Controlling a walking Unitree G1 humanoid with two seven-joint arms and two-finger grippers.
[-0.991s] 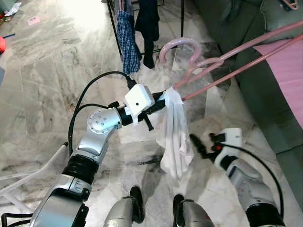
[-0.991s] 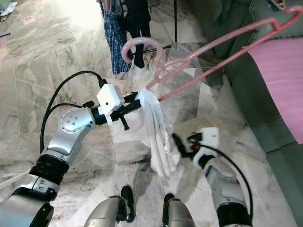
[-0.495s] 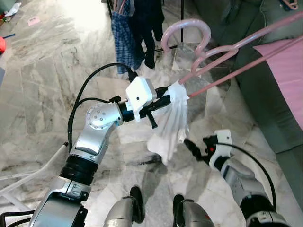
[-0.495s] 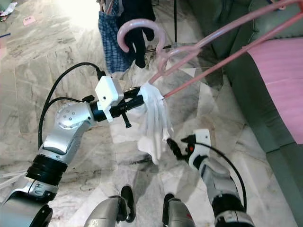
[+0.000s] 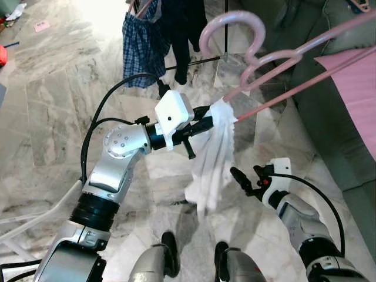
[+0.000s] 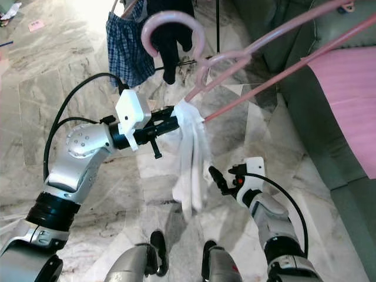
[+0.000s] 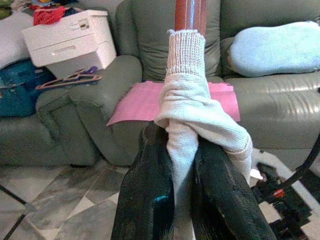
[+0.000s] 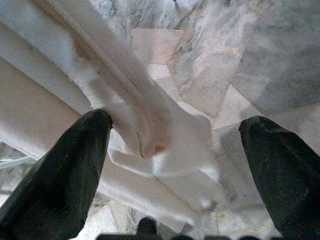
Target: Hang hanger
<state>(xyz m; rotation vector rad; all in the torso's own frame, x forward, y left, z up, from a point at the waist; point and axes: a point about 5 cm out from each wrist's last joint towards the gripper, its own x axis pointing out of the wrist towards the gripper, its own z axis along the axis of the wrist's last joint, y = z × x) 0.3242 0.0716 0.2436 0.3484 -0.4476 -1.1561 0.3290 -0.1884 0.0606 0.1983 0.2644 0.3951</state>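
Note:
A large pink hanger [image 5: 294, 56] reaches from the upper right down to my left gripper [image 5: 207, 122], its hook [image 5: 232, 26] pointing up. A white garment [image 5: 211, 158] is draped over the hanger's near end and hangs down limp. In the left wrist view the left gripper [image 7: 181, 145] is shut on that cloth-wrapped end, with the hanger [image 7: 189, 15] rising beyond it. My right gripper [image 5: 241, 178] is open, low and just right of the garment's lower part. Seen from the right wrist, the garment [image 8: 125, 115] lies between the spread fingers [image 8: 55, 175].
A clothes rack at the back holds plaid shorts [image 5: 144, 44] and a dark garment [image 5: 179, 35]. A green sofa [image 5: 329, 111] with a pink cloth [image 5: 355, 88] runs along the right. A white box [image 7: 70, 40] sits on the sofa. Marble floor lies below, and white rods [image 5: 35, 217] lie at the lower left.
The left arm has lifted the hanger, so its hook stands higher. The garment has swung. The right gripper has stayed beside the garment's lower part.

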